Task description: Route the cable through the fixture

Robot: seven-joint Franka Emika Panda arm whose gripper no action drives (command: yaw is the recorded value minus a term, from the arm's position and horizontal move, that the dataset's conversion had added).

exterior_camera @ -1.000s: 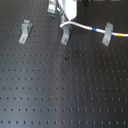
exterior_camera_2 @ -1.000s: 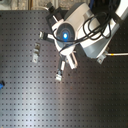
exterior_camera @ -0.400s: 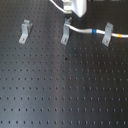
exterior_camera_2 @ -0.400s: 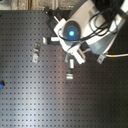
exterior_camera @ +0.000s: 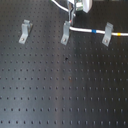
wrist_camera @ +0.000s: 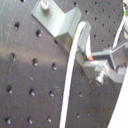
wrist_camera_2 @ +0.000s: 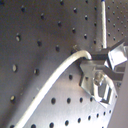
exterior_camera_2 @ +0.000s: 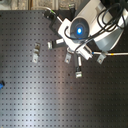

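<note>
I see the black perforated board (exterior_camera: 65, 95) filling the first exterior view edge to edge, and everything below the row of clips is bare holes, so there is wide open room on that side; the clips sit close to the board's far edge. In the second exterior view the arm (exterior_camera_2: 87, 30) covers much of the upper right, with dark hoses looped beside it. I count three grey clips in the first exterior view: one at its left (exterior_camera: 24, 31), the middle one (exterior_camera: 65, 33), and one at its right (exterior_camera: 106, 34). One cable (exterior_camera: 85, 31), white, runs from the gripper (exterior_camera: 73, 19) just above the middle clip, past a blue band, through the right clip, then a yellow band toward the first exterior view's right edge. In the first wrist view the cable (wrist_camera: 72, 65) bends up beside a clip (wrist_camera: 60, 22) and into the fingers (wrist_camera: 102, 60), which pinch it partway along.
</note>
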